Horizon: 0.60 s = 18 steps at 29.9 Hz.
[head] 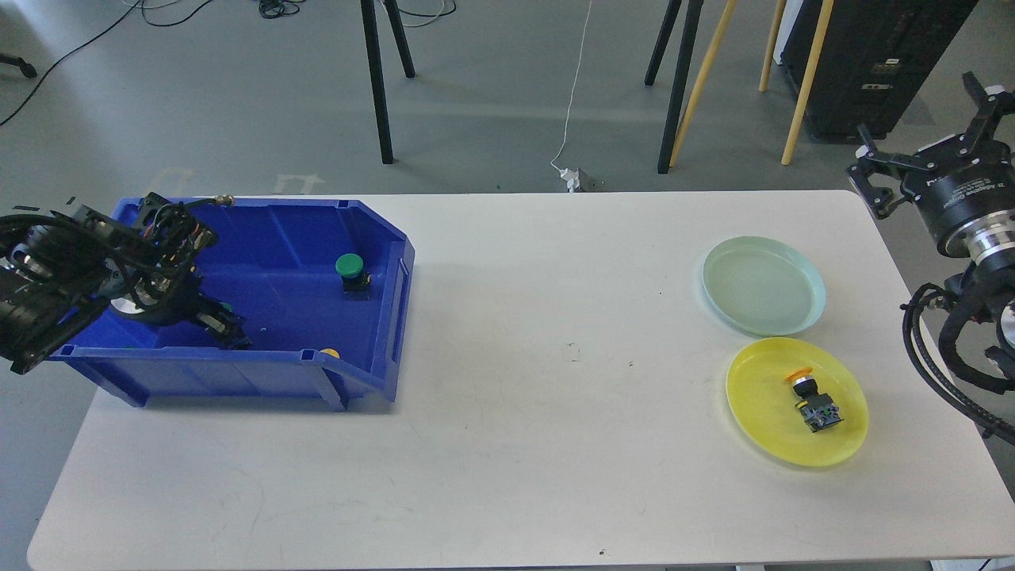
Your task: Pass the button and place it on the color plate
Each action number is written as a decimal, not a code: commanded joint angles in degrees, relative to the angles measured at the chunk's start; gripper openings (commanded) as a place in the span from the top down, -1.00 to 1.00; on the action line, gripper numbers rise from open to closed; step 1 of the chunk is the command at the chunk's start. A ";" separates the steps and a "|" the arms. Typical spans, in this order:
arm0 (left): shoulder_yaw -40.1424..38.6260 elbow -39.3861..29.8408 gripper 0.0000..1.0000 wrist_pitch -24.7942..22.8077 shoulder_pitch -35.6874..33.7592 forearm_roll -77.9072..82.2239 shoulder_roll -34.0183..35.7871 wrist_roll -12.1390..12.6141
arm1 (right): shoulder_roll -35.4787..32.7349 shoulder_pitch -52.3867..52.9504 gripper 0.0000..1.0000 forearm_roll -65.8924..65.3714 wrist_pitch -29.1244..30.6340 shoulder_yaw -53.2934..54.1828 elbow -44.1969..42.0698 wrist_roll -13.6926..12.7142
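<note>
A green-capped button (350,270) stands in the blue bin (381,230) at the left of the table. A yellow cap (330,353) peeks over the bin's front wall. My left gripper (226,331) reaches down into the bin's near left part, well left of the green button. Its dark fingers cannot be told apart, and a small green spot (226,307) shows beside them. A yellow plate (761,412) at the right holds an orange-capped button (809,394). A pale green plate (763,284) lies bare behind it. My right gripper (920,139) is open and empty, raised beyond the table's far right corner.
The white table (539,412) stretches between bin and plates. Tripod legs, wooden poles and a black cabinet stand on the floor behind the table. Cables hang from my right arm at the right edge.
</note>
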 commanded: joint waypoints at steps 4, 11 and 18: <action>-10.09 -21.26 0.87 0.01 -9.88 -21.67 12.99 0.01 | -1.43 -0.21 -1.00 -5.21 0.01 -0.36 -0.20 0.37; -24.52 -23.67 0.87 0.01 -7.95 -47.11 -1.03 0.01 | -3.97 -8.98 -1.00 -31.05 0.89 -0.10 2.34 0.37; -26.90 -5.92 0.86 0.01 -6.63 -45.72 -26.70 0.01 | -6.35 -17.52 -1.00 -32.56 16.34 0.60 6.31 0.81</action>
